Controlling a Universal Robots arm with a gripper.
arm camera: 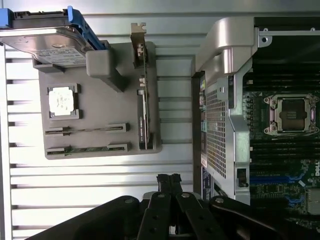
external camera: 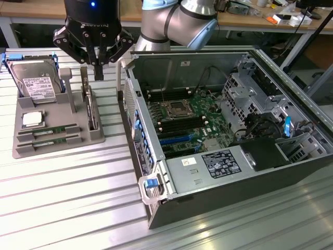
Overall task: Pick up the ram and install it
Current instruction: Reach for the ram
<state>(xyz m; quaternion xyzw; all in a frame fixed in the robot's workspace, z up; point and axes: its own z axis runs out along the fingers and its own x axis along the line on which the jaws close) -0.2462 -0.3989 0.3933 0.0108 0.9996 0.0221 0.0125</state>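
Ram (external camera: pixel 50 130) edge-up in holder (external camera: pixel 31 151), long axis across exterior view, claw (external camera: pixel 98 73) clenched empty

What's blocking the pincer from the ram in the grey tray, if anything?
Nothing visible. The shut black pincer hangs above the grey plastic tray; the thin green ram sticks lie uncovered in its slots. The upright expansion card stands in the tray beside them, not over them.

A: Tray (external camera: pixel 21 151) sits on the surface (external camera: pixel 78 198) at the exterior view's left, case (external camera: pixel 171 208) at its right.
B: Drive (external camera: pixel 35 83) at the tray's back, CPU (external camera: pixel 32 119) before it, ram (external camera: pixel 49 131) in the front slots. Gripper (external camera: pixel 98 73) hangs above the tray's case-side edge.
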